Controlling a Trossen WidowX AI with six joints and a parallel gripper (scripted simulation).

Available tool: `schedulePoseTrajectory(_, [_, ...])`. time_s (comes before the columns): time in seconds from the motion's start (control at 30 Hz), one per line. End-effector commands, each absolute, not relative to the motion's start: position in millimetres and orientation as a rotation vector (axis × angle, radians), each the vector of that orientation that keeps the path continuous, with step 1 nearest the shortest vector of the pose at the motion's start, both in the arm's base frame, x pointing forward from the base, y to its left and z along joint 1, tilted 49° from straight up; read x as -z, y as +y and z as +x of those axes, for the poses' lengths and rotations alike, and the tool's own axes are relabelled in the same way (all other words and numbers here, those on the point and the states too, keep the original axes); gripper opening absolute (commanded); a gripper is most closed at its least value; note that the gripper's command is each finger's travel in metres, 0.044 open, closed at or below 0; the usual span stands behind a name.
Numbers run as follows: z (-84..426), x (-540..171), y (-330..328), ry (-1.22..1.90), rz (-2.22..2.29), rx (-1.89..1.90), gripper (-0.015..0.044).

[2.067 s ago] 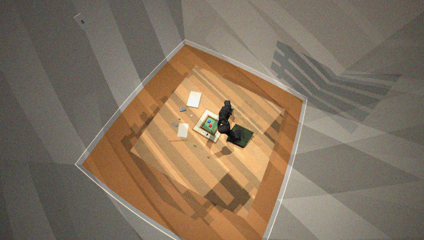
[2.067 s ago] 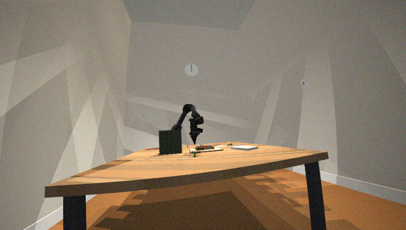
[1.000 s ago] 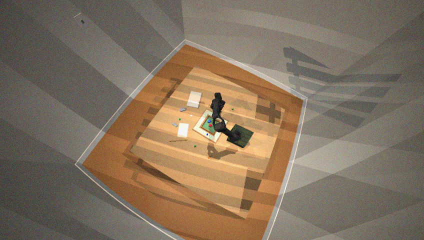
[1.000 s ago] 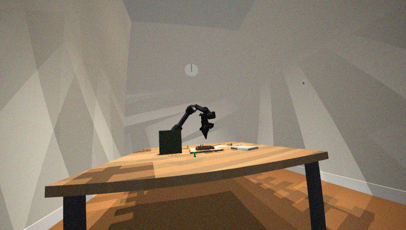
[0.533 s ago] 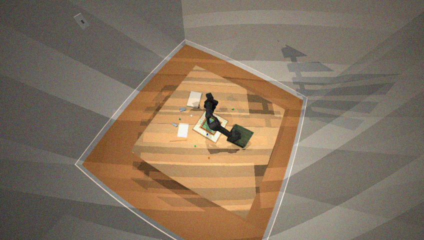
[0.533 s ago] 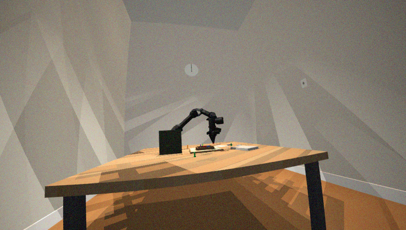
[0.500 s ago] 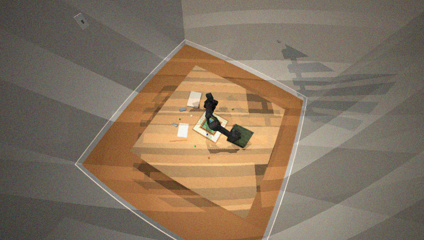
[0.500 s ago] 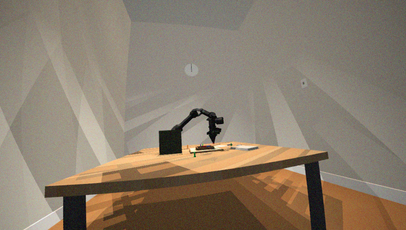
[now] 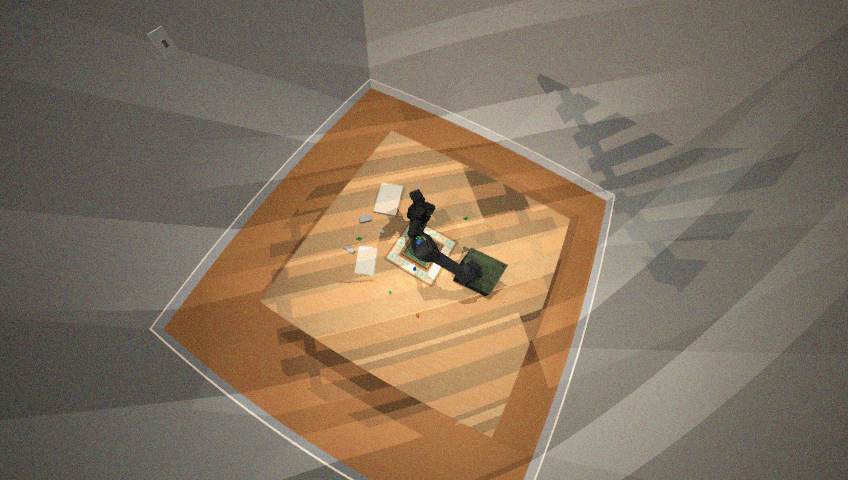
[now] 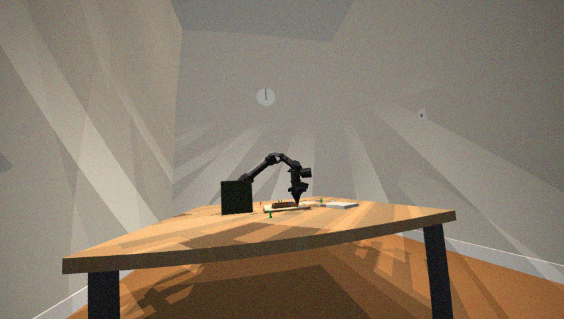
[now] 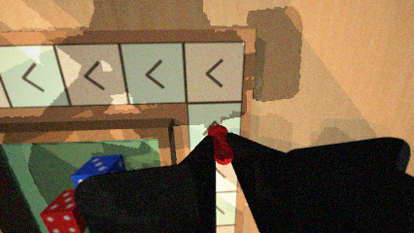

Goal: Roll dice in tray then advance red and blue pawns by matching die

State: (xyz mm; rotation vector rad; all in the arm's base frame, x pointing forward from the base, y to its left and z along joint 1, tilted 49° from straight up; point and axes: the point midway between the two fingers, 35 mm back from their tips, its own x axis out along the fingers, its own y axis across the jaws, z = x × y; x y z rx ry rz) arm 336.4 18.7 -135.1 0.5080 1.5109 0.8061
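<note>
My gripper is shut on the red pawn, low at the right-hand track column in the wrist view, around the arrow square just below the corner. I cannot tell whether the pawn touches the board. The blue die and the red die lie inside the green-floored tray, each showing several pips; my finger partly covers the red die. The blue pawn stands on the board's near side in the top view and is out of the wrist view.
Green pieces and an orange piece lie around the board. Two pale flat objects, one far and one nearer, lie left of it with small grey items. The tray wall stands beside my fingers.
</note>
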Motion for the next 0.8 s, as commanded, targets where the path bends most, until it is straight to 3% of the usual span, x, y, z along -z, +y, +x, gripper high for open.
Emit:
schedulePoseTrajectory(0.0, [335.1,138.2,23.3,1.512,0.514,-0.807,0.0000])
schedulePoseTrajectory(0.3, [333.6,146.1,32.3,1.512,0.515,-0.808,0.0000])
schedulePoseTrajectory(0.77, [336.1,143.2,28.5,1.508,0.506,-0.807,0.0368])
